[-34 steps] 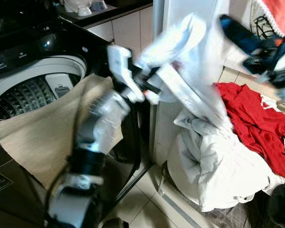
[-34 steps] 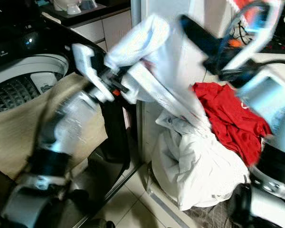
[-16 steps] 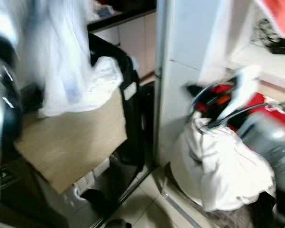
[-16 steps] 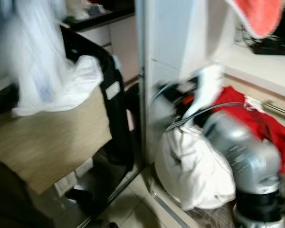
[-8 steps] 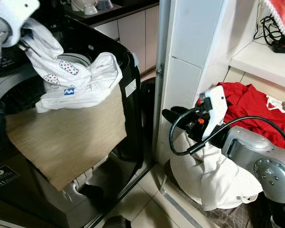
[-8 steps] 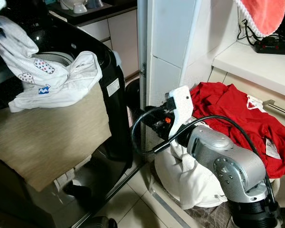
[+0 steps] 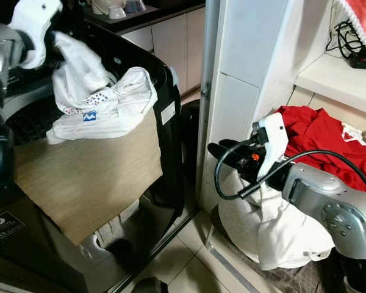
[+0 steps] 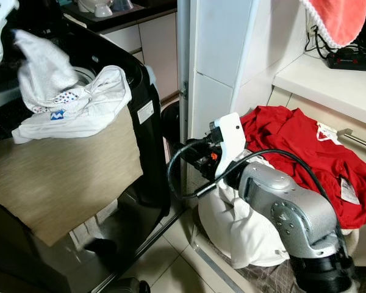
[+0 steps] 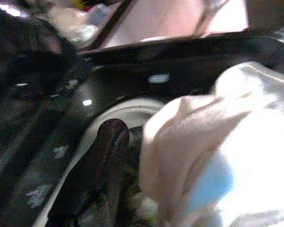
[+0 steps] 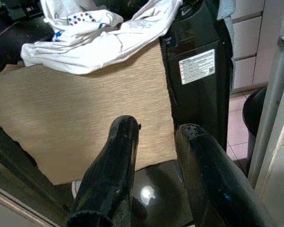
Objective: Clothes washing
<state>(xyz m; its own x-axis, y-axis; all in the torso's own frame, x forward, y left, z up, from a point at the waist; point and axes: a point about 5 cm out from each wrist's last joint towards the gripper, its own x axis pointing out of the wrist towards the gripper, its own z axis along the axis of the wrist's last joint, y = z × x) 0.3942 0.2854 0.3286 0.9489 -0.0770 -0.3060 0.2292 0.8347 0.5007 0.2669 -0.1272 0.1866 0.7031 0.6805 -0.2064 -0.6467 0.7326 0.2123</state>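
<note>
Left gripper (image 7: 56, 38) raised over the washer (image 7: 165, 91), jaws open, white garment (image 7: 97, 101) draped over one finger; right gripper (image 10: 154, 137) released.

The left arm is raised at ten o'clock, its left claw (image 7: 49, 46) open, cloth draped over one finger. The right arm bends in from four o'clock, forearm level, its right claw (image 10: 154, 156) empty with fingers (image 10: 118, 156) slightly parted.

Silver arm (image 7: 329, 207) (looped black cable), white wrist housing (image 7: 271, 143).
</note>
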